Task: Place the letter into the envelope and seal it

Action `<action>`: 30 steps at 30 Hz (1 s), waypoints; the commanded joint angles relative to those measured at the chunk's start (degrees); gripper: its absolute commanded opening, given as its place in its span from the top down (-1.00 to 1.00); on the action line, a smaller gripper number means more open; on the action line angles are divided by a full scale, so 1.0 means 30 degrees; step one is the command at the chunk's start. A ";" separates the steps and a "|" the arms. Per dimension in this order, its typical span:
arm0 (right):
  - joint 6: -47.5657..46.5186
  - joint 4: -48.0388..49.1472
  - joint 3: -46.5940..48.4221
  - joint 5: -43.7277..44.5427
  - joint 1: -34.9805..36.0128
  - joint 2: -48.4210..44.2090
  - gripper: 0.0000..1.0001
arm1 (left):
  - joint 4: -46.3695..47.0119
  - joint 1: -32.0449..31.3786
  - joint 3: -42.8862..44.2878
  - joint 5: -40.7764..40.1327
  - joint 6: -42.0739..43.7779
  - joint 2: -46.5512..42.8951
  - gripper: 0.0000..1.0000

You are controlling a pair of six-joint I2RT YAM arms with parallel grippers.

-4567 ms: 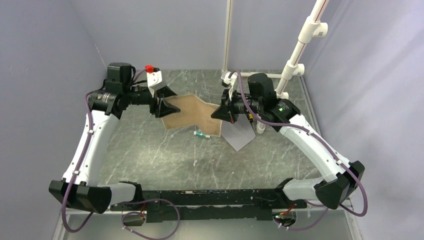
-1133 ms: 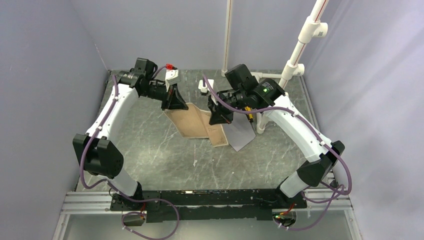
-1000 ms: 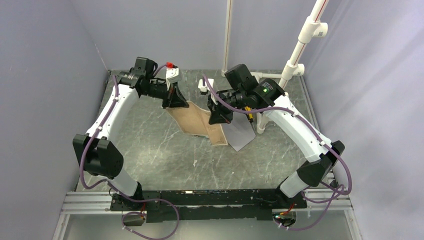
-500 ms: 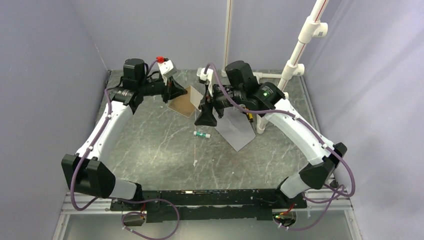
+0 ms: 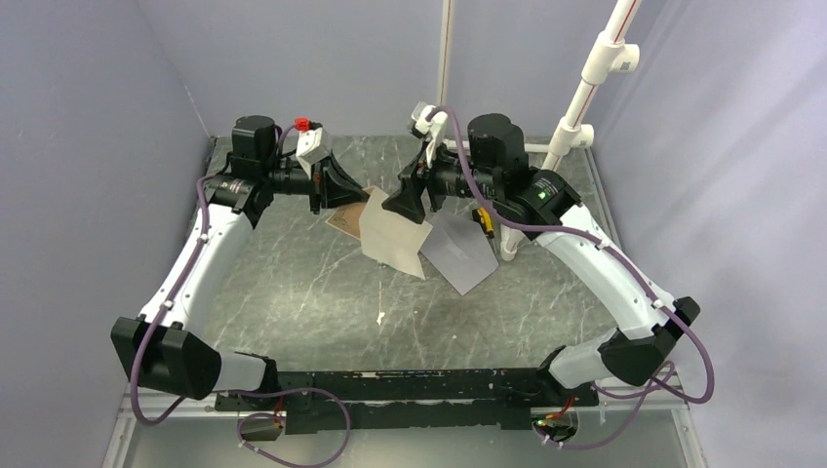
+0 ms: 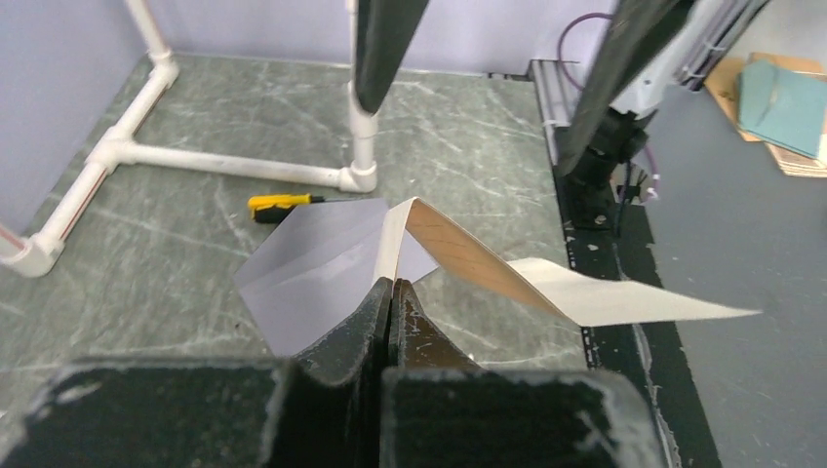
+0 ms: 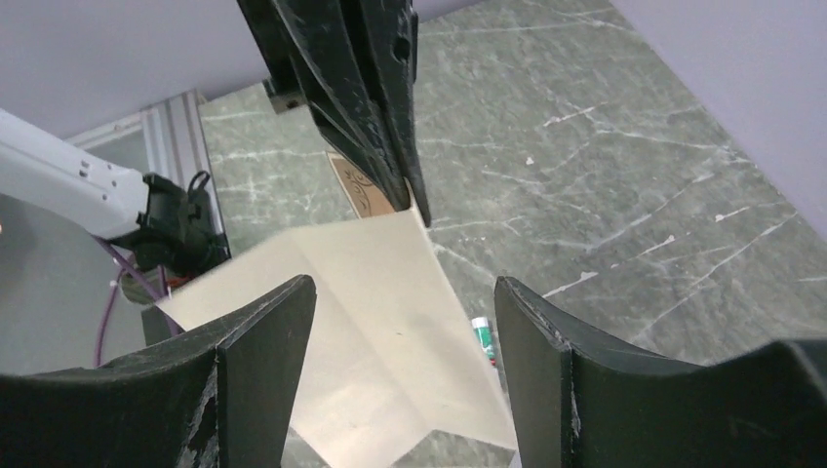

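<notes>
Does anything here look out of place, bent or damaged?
Yes. The letter is not flat. The left gripper pinches one edge of it in the air, so the sheet bends sharply and droops with its pale back showing. The envelope lies flat on the table.

Overhead view, opposed wrist close-ups sharing letter (image 5: pixel 392 234)
</notes>
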 commanded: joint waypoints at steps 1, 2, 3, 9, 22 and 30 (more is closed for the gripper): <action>-0.2641 -0.2250 0.0418 -0.1578 -0.0009 0.0493 -0.45 | -0.0729 -0.0013 0.0730 0.3131 0.0355 -0.0930 0.95; -0.3229 -0.3265 0.0655 -0.1969 -0.0009 0.0705 -0.45 | -0.1047 -0.0021 0.0826 0.3483 0.0604 -0.0956 0.95; -0.3555 -0.3847 0.0809 -0.2150 -0.0023 0.0911 -0.43 | -0.1201 -0.0007 0.0834 0.3721 0.0712 -0.1014 0.95; -0.4362 -0.5801 0.1538 -0.3948 -0.0009 0.1727 -0.01 | -0.1477 0.0001 0.0673 0.4758 0.1011 -0.1421 0.95; -0.3556 -0.5827 0.1667 -0.4337 -0.0009 0.1871 1.00 | -0.2478 0.0003 0.1395 0.3860 0.1764 -0.1460 0.68; -0.3151 -0.4196 0.0335 -0.0313 -0.0038 0.1060 1.00 | 0.3129 0.0018 -0.1201 -0.4391 -0.2610 -0.3910 -0.49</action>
